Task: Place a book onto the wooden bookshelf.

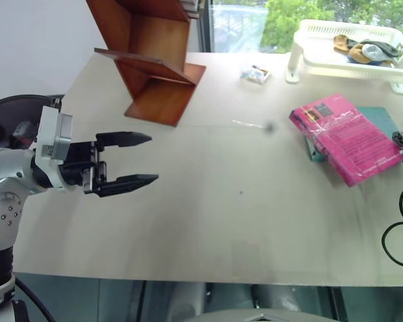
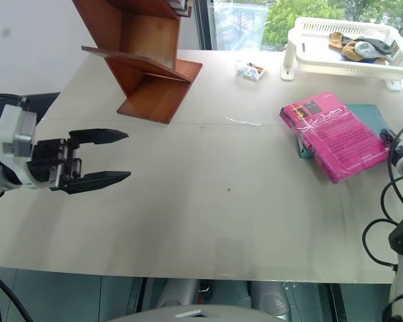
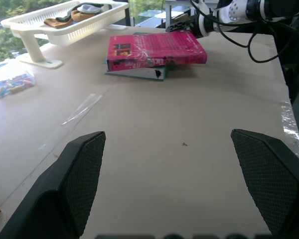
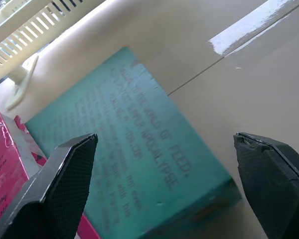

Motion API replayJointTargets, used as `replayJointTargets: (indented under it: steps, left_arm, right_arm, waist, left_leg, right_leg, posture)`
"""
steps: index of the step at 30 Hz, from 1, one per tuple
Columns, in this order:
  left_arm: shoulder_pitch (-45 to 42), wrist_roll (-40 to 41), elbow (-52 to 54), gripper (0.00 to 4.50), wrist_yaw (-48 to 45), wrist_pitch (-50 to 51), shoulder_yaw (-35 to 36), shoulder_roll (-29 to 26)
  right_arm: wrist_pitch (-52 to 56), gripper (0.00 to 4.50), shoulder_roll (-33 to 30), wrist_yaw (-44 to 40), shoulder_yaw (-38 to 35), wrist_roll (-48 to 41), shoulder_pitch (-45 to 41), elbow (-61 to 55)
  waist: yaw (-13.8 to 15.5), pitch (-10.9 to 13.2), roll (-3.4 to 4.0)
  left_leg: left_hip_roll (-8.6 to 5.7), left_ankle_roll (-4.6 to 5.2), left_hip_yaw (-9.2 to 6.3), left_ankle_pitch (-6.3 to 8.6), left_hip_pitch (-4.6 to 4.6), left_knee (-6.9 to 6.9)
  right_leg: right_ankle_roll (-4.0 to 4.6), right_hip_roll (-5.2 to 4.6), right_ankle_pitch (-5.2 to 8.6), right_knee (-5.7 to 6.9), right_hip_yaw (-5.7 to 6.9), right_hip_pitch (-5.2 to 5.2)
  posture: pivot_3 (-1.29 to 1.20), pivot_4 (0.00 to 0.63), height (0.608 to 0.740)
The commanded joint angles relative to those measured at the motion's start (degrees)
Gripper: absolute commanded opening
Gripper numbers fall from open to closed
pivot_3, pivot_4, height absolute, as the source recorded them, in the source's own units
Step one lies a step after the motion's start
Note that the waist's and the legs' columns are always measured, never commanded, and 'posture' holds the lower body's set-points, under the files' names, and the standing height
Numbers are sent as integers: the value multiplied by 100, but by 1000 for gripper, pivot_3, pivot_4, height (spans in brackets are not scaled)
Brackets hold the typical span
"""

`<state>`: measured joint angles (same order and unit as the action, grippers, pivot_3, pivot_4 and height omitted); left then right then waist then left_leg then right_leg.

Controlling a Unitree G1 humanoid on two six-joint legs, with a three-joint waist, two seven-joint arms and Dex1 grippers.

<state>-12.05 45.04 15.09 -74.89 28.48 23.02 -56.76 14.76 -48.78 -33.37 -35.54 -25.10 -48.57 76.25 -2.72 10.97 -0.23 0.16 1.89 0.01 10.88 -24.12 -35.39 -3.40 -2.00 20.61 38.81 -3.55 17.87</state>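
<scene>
**Setting: indoor test room, lab-type setup by a window**

A wide, plain beige surface [image 1: 208, 201] stands against a glass window [image 1: 238, 27] with green trees outside. Items on it are few and staged well apart: a wooden bookshelf [image 1: 154, 60], a white plastic basket tray [image 1: 349, 50] holding small oddments, a small packet [image 1: 256, 74], and two stacked books [image 1: 349, 137]. Loose black cables [image 1: 399, 231] trail at the surface's right edge. A bare white wall [image 1: 33, 40] stands to the left.

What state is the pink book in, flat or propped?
Propped. The thick magenta paperback book lies cover-up across a teal book, tilted, one edge raised off the beige tabletop. Neither gripper touches it.
</scene>
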Motion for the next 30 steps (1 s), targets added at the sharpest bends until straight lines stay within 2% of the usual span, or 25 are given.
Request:
replayJointTargets:
  steps: [1,10,21,30]
  left_arm:
    - [-49,99,57,4430,-63,-17,166,-97]
    - [-38,-65,-25,4430,-57,-111,58,-63]
    - [-58,-183,-76,4430,-47,-150,15,-78]
    - [182,-167,69,4430,30,-83,245,-119]
  right_arm:
    - [96,4500,1,-300,61,28,-145,-139]
    - [335,4500,146,-1326,398,216,-93,-203]
    - [122,4500,476,-2104,1072,764,5,-278]
    - [63,4500,678,-3052,1507,1015,-14,-369]
  waist:
    - [2,0,0]
    - [-101,1,-1]
    - [-132,1,-4]
    - [-139,3,-9]
  left_leg:
    - [0,0,0,0,0,0]
    - [0,0,0,0,0,0]
    - [2,0,0,0,5,0]
    - [8,-1,0,0,10,0]
  right_leg:
    - [0,0,0,0,0,0]
    - [0,2,0,0,-1,0]
    - [0,1,0,4,-2,0]
    - [0,-2,-1,6,-6,-1]
  posture:
    - [0,150,740]
    - [0,150,740]
    - [0,150,740]
    - [0,150,740]
